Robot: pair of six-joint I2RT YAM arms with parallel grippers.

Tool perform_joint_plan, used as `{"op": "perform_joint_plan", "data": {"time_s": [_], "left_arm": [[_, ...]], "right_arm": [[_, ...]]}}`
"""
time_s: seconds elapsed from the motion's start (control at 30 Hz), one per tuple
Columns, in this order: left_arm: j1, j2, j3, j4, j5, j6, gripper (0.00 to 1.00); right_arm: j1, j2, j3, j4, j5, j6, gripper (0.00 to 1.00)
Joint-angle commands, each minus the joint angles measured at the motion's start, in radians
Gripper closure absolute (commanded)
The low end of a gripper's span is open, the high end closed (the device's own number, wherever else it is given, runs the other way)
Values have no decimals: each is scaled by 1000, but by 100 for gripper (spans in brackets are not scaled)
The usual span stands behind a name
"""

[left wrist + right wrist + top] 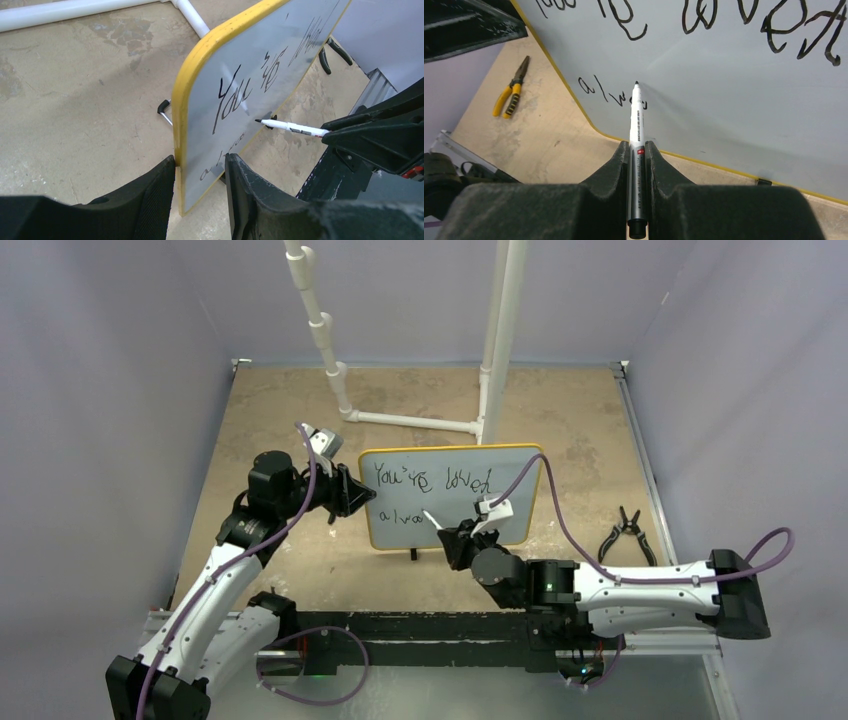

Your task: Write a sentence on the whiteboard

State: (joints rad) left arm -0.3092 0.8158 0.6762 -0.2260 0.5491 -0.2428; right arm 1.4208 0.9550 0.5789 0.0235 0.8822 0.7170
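Top external: the whiteboard [450, 450] stands upright on its feet near the middle of the table [280, 430], its face toward the arms. The sentence [430, 480] runs across it in two lines of black script, the lower line short and at the left. The left gripper [355, 495] is at the board's left edge. The right gripper [455, 538] is low in front of the board and holds a marker [432, 519] pointed at the lower line. A pair of pliers [627, 535] lies on the table right of the board, and a white pipe frame [415, 423] stands behind it.

Left wrist: the gripper's two fingers [150, 200] sit on either side of the yellow frame at the board's left edge, jaws narrowed onto it. The far finger looks pressed to the face, though the angle makes contact hard to confirm. The marker's tip is at the board's face.

Right wrist: the jaws are closed tight on the marker's barrel, which sticks straight out between them. Its tip meets the board at the end of the lower line. The yellow-handled pliers lie well apart on the table.
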Motion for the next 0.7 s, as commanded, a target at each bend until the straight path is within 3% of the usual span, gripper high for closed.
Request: {"op": "perform_joint_plan", "data": {"time_s": [0.0,0.43,0.67], "left_arm": [[-7,1,5,20,20,12,60],[-8,-4,4,21,25,11,60],[-8,-7,5,20,24,11,60]], "right_arm": [[-2,44,30,-15,52,-3,100],[-2,65,37,-175,53,143,100],[0,29,28,-120,39,84,100]]}}
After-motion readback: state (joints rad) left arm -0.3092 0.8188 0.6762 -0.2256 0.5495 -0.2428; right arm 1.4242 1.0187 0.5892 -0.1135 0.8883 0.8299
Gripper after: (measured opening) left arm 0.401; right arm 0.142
